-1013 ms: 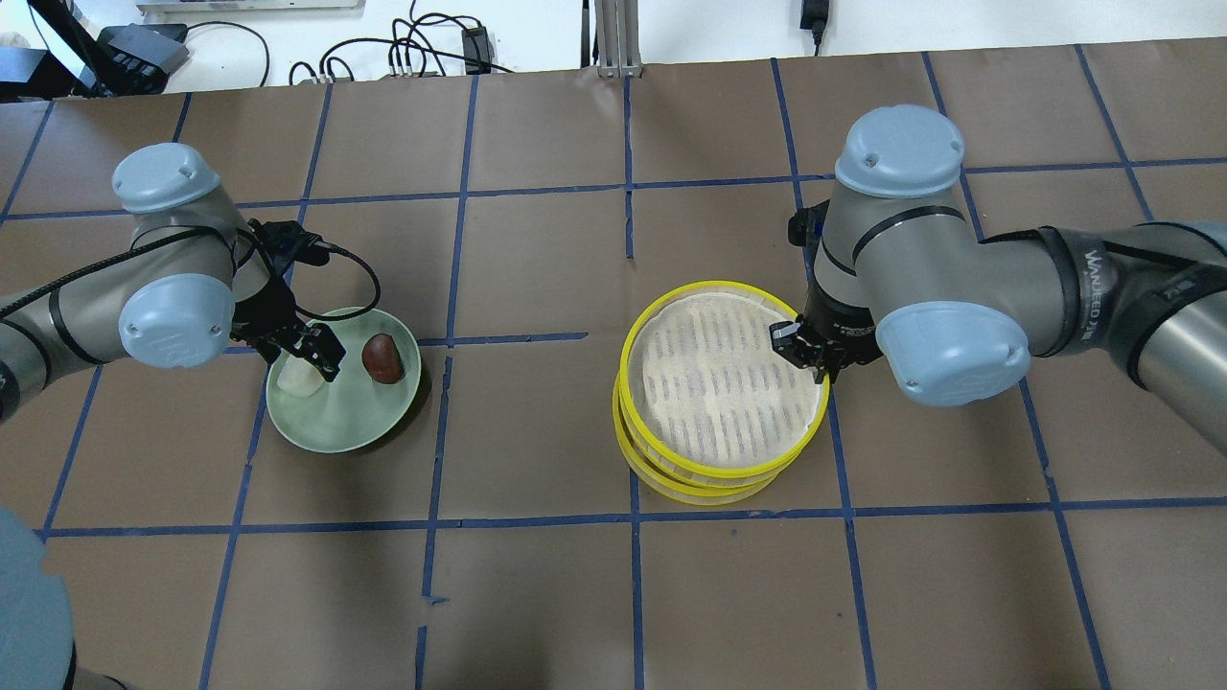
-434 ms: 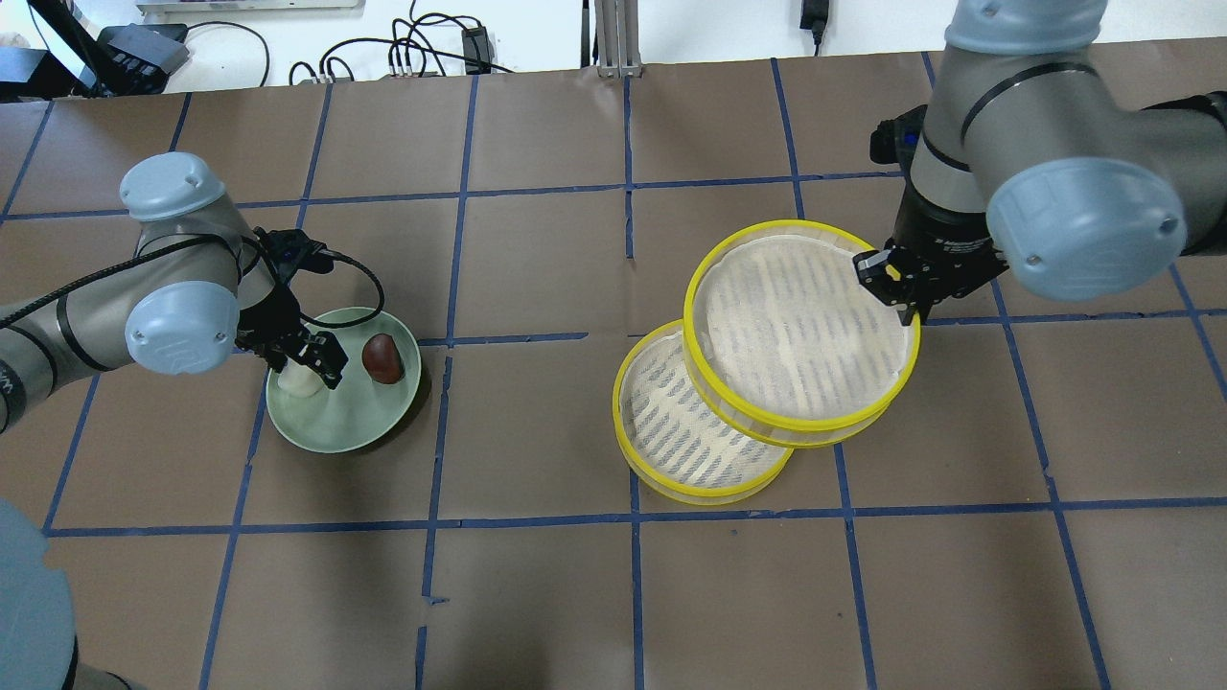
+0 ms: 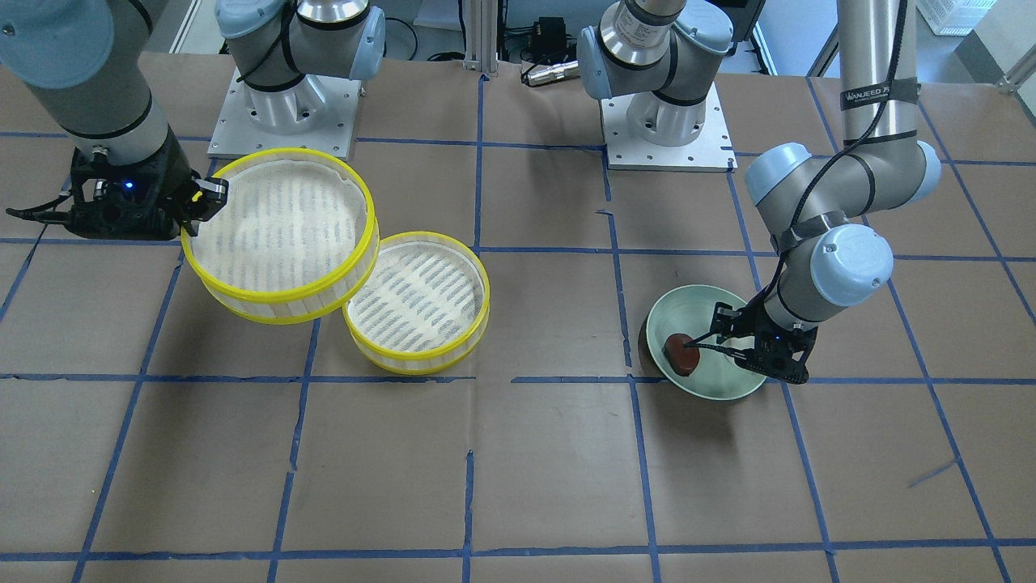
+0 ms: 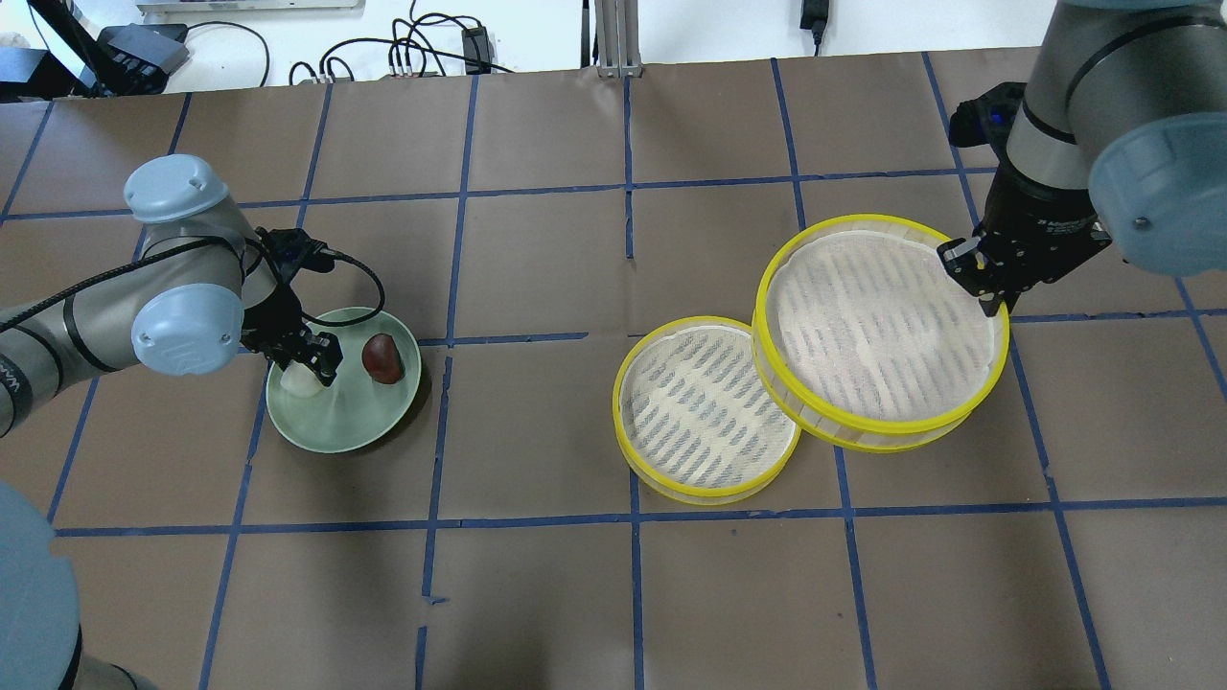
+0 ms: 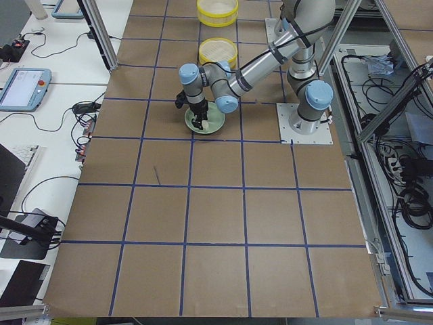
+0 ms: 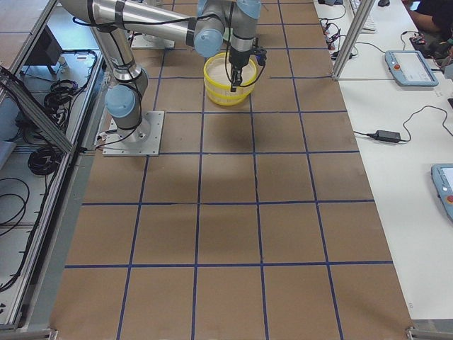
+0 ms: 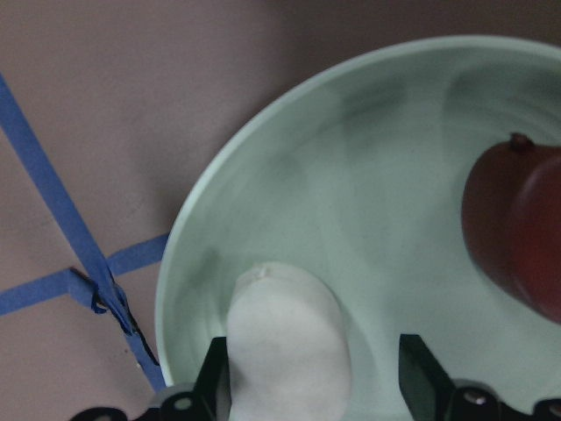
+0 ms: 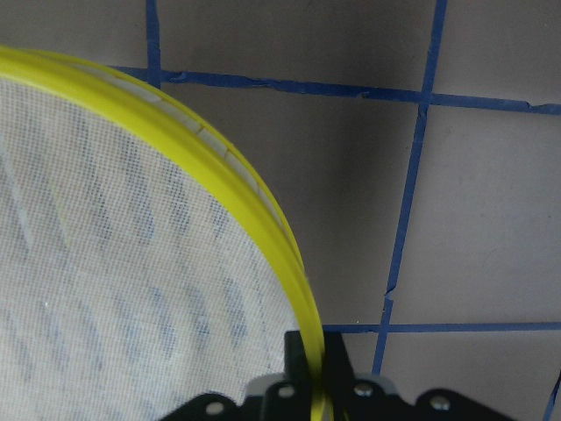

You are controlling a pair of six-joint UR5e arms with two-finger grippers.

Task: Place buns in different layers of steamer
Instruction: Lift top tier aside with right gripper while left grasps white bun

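Observation:
The white bun (image 4: pixel 299 381) and the dark reddish-brown bun (image 4: pixel 382 358) lie on the pale green plate (image 4: pixel 345 426). My left gripper (image 4: pixel 312 356) is open and low over the white bun. In the left wrist view the white bun (image 7: pixel 285 338) sits between the fingers, against the left one, and the brown bun (image 7: pixel 517 228) is to its right. My right gripper (image 4: pixel 978 273) is shut on the yellow rim of the upper steamer tray (image 4: pixel 877 326). It holds that tray in the air, right of the lower tray (image 4: pixel 707 412) and overlapping its edge. The lower tray rests on the table.
Brown paper with blue tape lines covers the table (image 4: pixel 537 594). Cables and boxes (image 4: pixel 422 48) lie beyond the far edge. The arm bases (image 3: pixel 283 113) stand at the robot's side.
My right gripper has lifted the upper tray off the stack and carried it right. My left gripper has stayed over the white bun, shifting only slightly.

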